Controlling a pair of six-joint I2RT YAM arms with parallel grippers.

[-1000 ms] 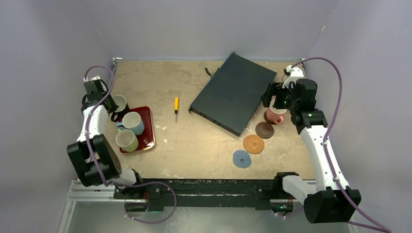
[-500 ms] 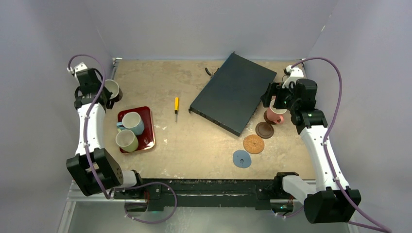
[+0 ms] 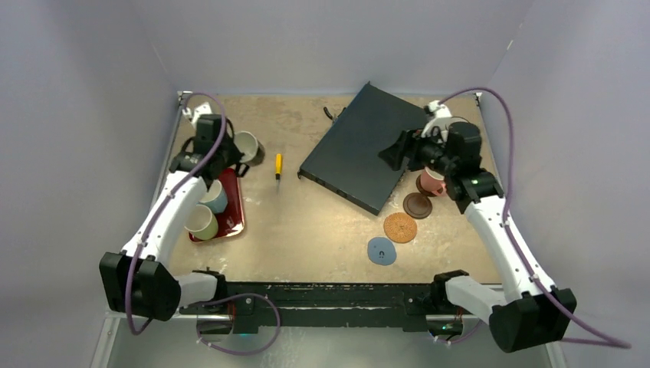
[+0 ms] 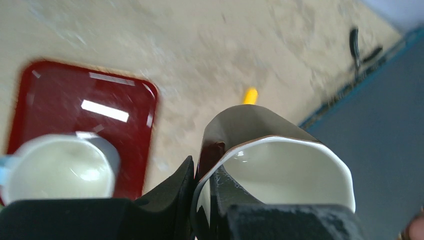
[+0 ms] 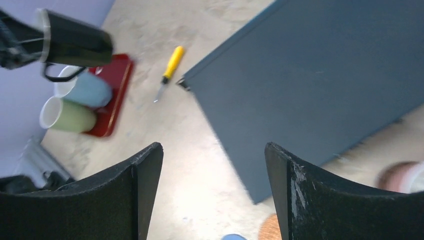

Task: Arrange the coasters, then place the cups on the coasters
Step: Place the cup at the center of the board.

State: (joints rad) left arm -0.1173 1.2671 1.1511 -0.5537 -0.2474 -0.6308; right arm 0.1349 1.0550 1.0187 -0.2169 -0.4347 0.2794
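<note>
Brown cup [image 4: 250, 125] is hanging, seemingly by its rim alone, in the left fingers [image 4: 170, 205], risking a slip; right fingers [image 5: 135, 195] are gaping empty.

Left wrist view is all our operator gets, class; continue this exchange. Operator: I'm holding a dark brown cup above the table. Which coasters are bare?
Observer: Three are bare: the dark brown coaster, the cork coaster and the blue-grey coaster, in a line on the right.
Operator: Is any cup placed?
Observer: The pink cup stands on a fourth coaster at the line's far end.
Operator: Is the other arm busy?
Observer: No, the right gripper is open and empty.
</note>
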